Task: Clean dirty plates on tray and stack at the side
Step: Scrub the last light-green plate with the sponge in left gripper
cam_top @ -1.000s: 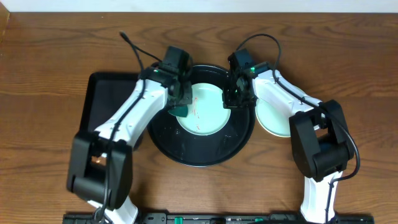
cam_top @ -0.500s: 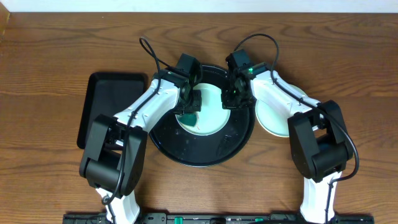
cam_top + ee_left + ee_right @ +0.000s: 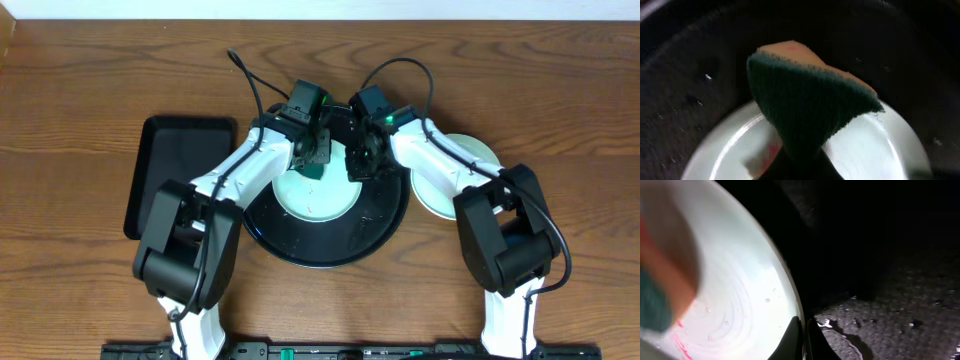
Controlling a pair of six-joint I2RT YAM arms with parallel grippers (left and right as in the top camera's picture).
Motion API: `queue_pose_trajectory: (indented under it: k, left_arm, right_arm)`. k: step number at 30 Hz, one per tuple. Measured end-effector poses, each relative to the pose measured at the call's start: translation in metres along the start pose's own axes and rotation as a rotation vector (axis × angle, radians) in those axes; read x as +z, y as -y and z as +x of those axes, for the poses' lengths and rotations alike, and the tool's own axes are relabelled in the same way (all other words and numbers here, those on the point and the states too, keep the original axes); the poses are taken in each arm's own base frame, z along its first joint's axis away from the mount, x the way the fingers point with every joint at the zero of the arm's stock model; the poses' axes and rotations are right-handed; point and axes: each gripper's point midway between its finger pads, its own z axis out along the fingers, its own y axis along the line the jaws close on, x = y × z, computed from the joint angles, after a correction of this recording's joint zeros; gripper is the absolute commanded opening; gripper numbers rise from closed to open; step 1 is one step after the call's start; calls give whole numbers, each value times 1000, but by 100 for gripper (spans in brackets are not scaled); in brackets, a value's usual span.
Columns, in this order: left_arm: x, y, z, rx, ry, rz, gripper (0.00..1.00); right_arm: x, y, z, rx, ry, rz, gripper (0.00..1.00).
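Compared with a second ago, the left gripper (image 3: 313, 155) has swung from the left edge of the aqua plate (image 3: 312, 197) over to its far edge. It now hangs close beside the right gripper (image 3: 358, 162), which has itself moved a little leftward. The plate sits further toward the robot's side of the round black tray (image 3: 340, 245) than before.

The left gripper is clamped on a sponge (image 3: 810, 105), which juts out just ahead of its fingers over the plate's far edge. The sponge's dark green scouring face is toward the wrist camera, its orange body behind. Its broad edge runs across the view, sloping down to the right, and it narrows back toward the gripper.

The right gripper is pressed together on the plate's rim (image 3: 790, 295), with the plate spreading to its left. The plate is round, so it has no long axis, and its hollow faces up. Thin red smears (image 3: 680, 341) show on it.

Other plates (image 3: 470, 160) lie overlapped on the surface to the right of the right gripper. A rectangular black tray (image 3: 175, 170) lies well left of the left gripper.
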Motion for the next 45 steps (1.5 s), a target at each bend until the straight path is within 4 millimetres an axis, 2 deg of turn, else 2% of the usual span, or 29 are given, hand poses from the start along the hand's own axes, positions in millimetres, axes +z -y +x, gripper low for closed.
queue_pose_trajectory:
  k: [3, 6, 12, 16, 20, 26, 30, 32, 37, 41, 45]
  left_arm:
    - [7, -6, 2, 5, -4, -44, 7]
    - [5, -10, 7, 13, -29, -83, 8]
    - [-3, -24, 36, 67, -166, -130, 7]
    - [-9, -16, 66, 191, -310, -17, 7]
    - [-14, -1, 80, 277, -371, 111, 7]
    - [-11, 14, 75, 320, -332, 200, 7]
    - [-4, 23, 52, 293, -229, 208, 8]
    - [0, 16, 43, 232, -194, 135, 7]
    - [1, -14, 37, 83, -159, -86, 7]
    - [-6, -36, 47, 44, -190, -205, 7]
    - [-10, -36, 65, 99, -279, -180, 8]
  right_arm:
    - [0, -2, 1, -3, -1, -4, 1]
    - [0, -2, 1, -3, -2, -7, 1]
    - [0, -3, 0, -3, -1, -13, 1]
    - [1, -4, 1, -4, -3, -15, 1]
    - [1, -4, 1, -3, -4, -15, 1]
    - [1, -4, 1, -3, -4, -15, 1]
    - [1, -4, 1, -4, -4, -15, 1]
    - [1, -4, 1, -3, -4, -15, 1]
    - [2, -6, 2, -3, -11, -29, 1]
    - [2, -7, 2, -4, -13, -32, 1]
    - [2, -7, 2, -4, -13, -32, 1]
